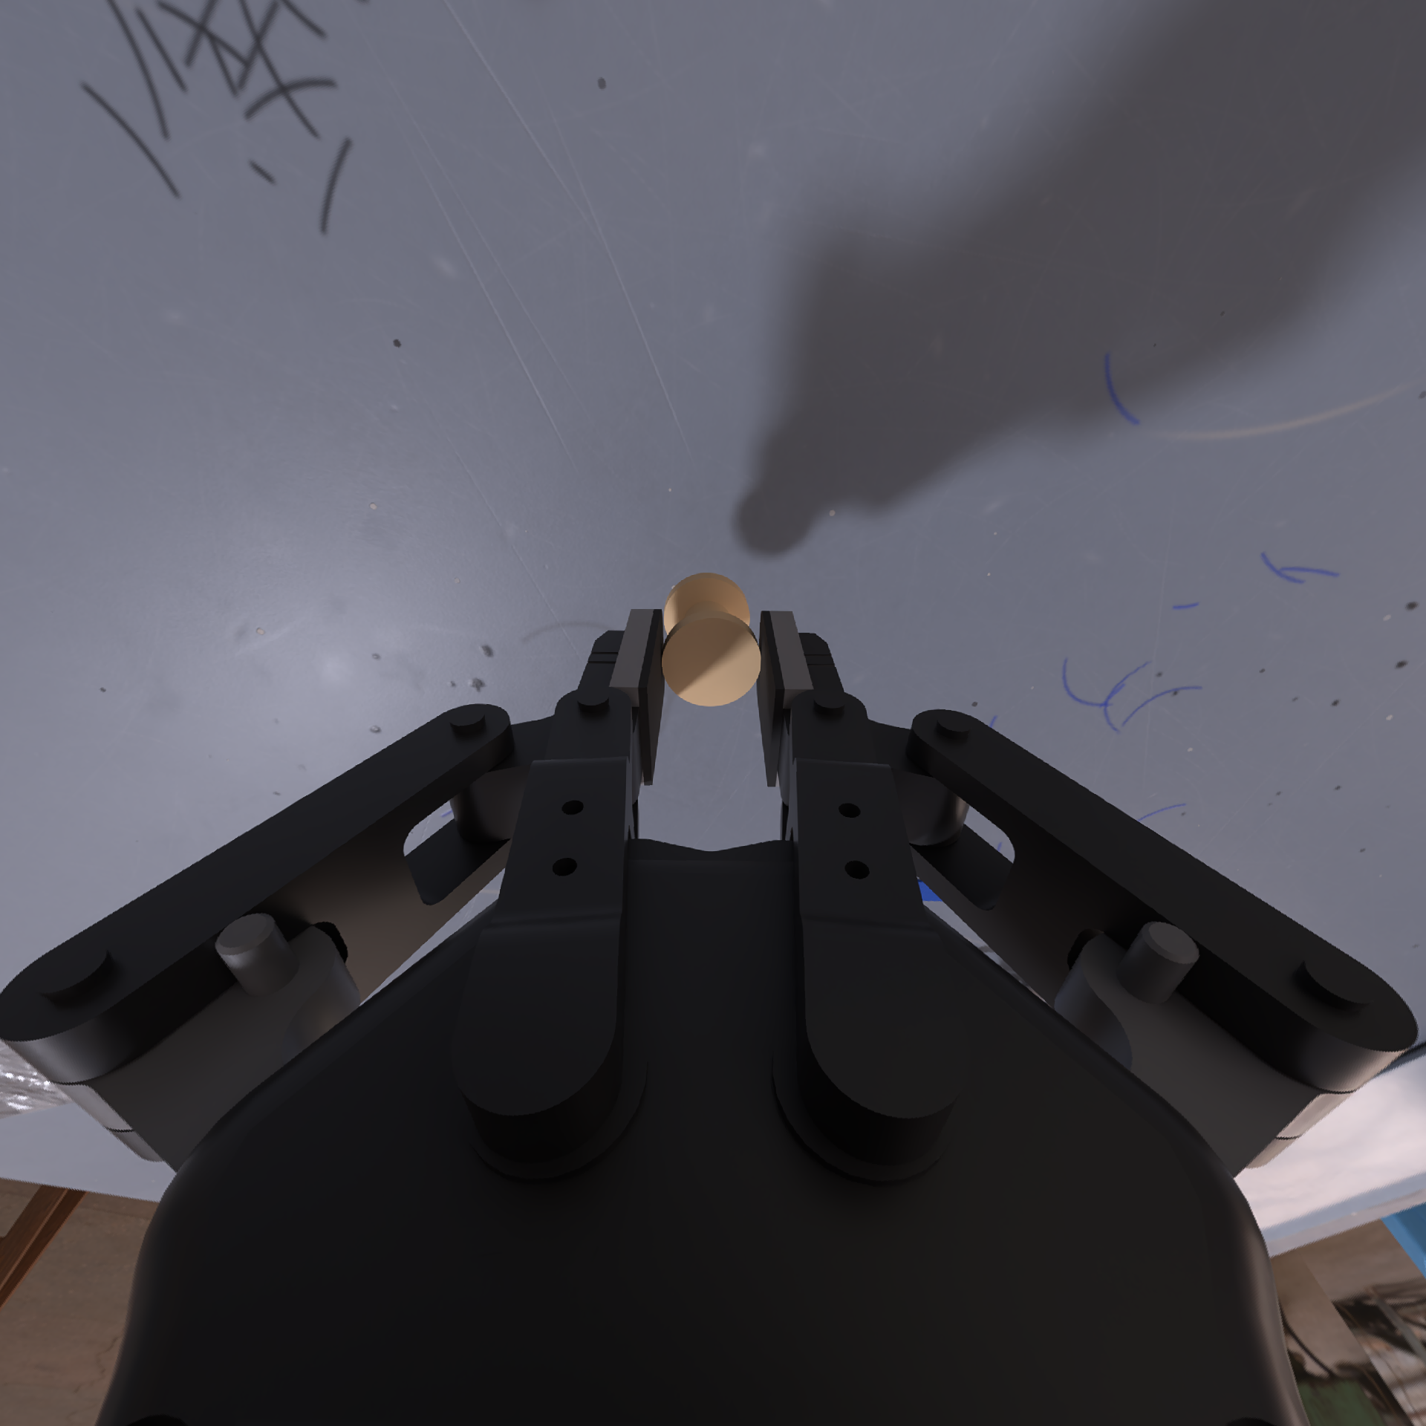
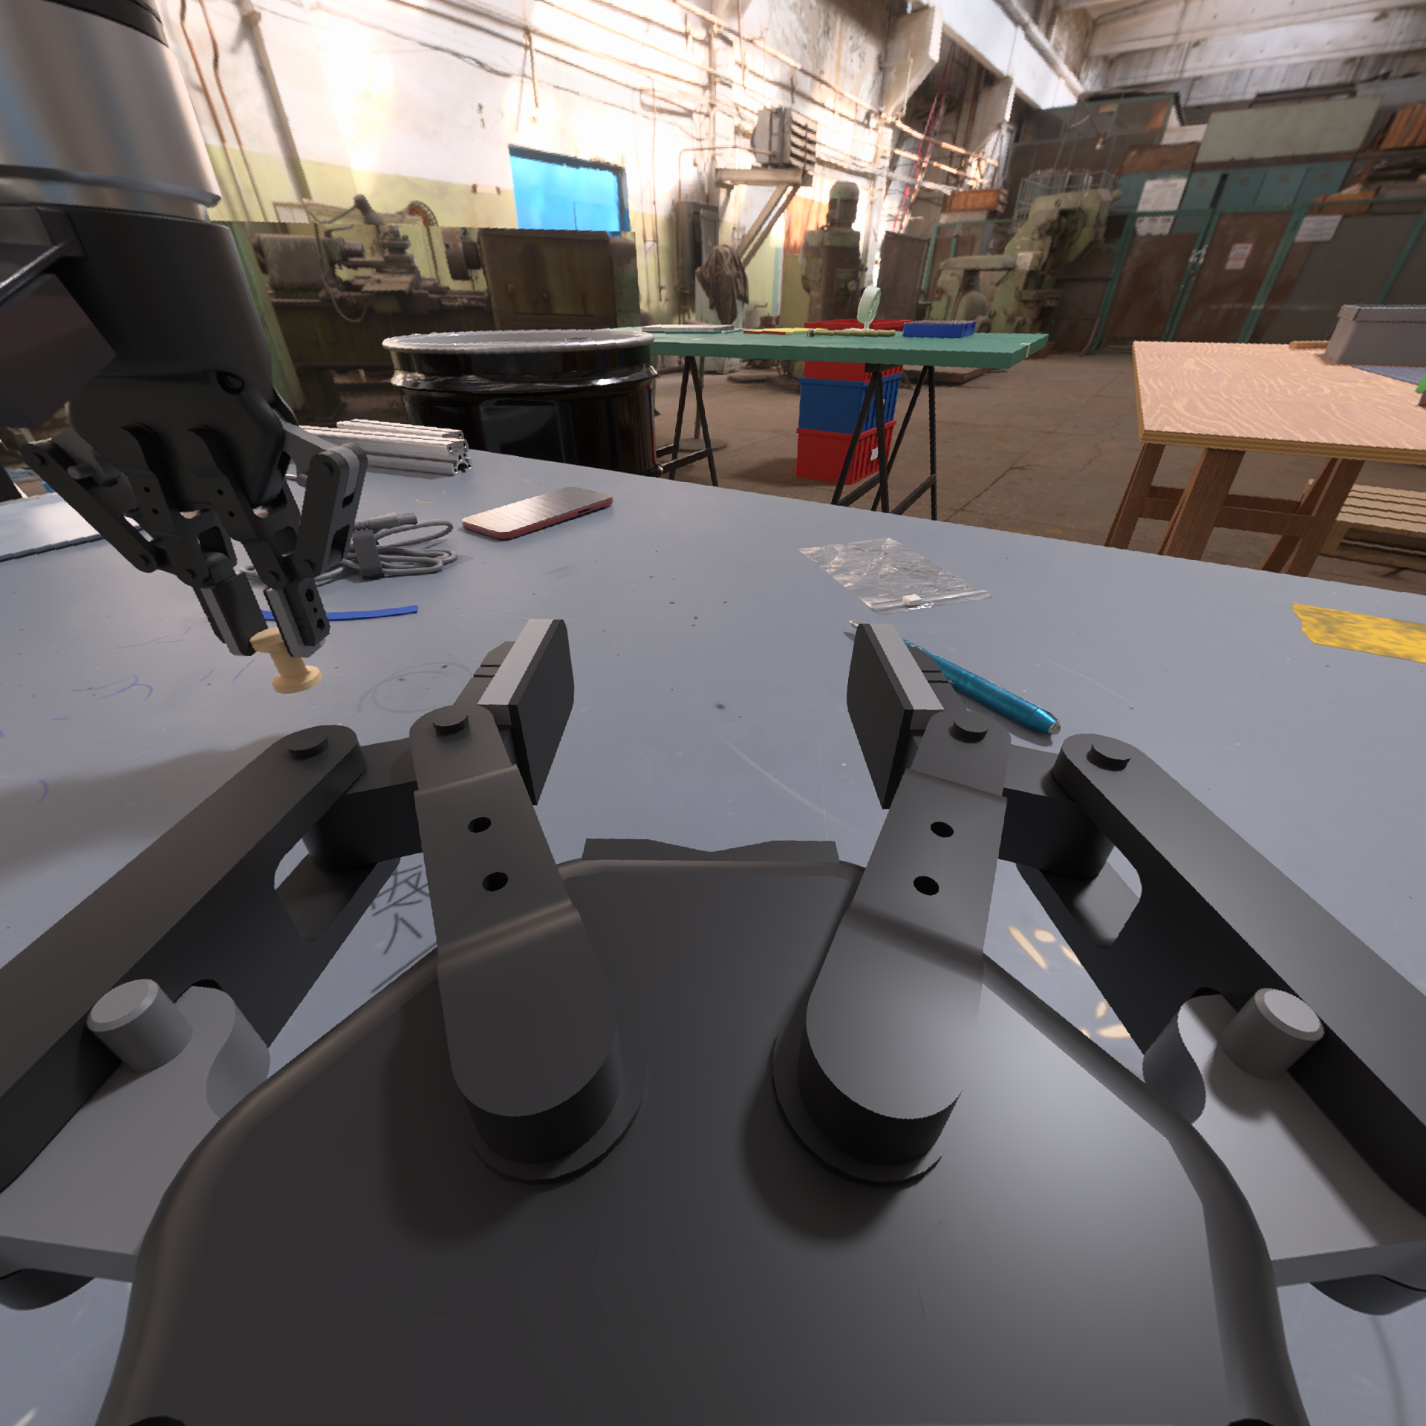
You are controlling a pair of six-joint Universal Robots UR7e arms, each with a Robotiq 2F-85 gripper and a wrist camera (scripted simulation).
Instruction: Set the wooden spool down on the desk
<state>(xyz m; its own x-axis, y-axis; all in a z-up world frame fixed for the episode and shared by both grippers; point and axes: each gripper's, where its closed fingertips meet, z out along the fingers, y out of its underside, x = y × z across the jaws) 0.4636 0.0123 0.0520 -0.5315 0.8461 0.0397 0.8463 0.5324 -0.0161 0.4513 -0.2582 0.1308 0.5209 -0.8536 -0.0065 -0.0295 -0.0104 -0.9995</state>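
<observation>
Left gripper [image 1: 711, 656] pinches the wooden spool [image 1: 710, 665] by its upper flange at centre frame — lower flange hangs past the fingertips; right gripper [image 2: 710, 679] spread, empty.

Both grippers [image 2: 710, 679] matte black w/ flat rectangular pads [image 2: 540, 687], round pivot pins, paired screw holes; silver arm [image 2: 85, 100].

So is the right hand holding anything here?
No, the right hand is open and empty above the desk; the left hand grips the wooden spool.
</observation>
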